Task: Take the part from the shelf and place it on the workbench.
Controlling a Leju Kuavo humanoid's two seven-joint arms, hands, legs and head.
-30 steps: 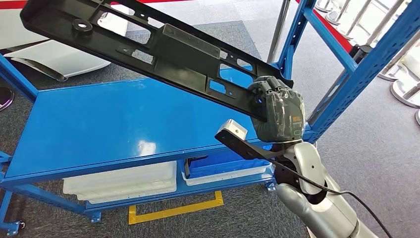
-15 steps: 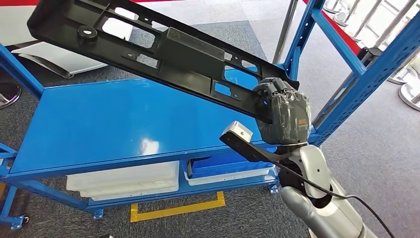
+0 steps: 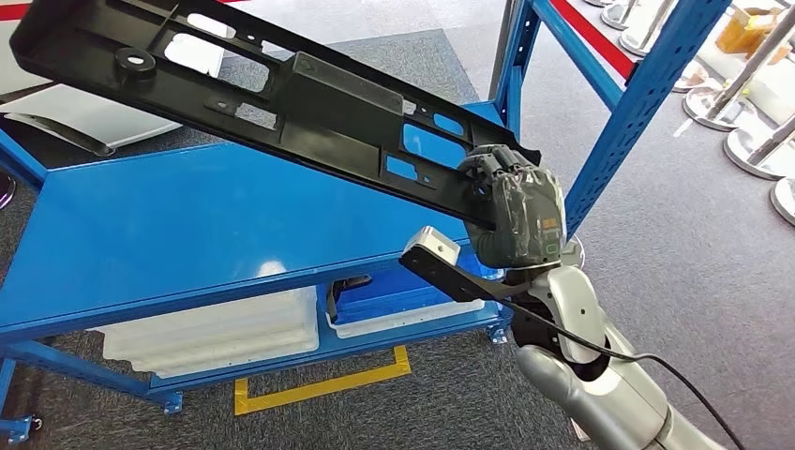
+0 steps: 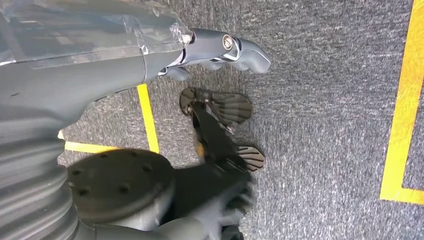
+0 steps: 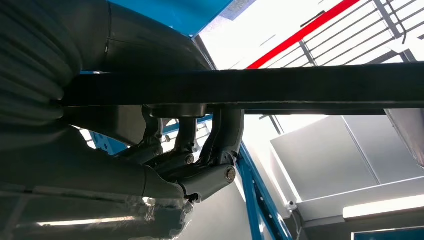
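Long black part [image 3: 272,94] held aloft at its lower right end, slanting from frame centre up to the upper left, above the blue shelf [image 3: 187,234]. Right hand [image 3: 511,211] clamped on that end; left hand [image 4: 220,47] hanging over grey carpet, fingers apart, gripping nothing.
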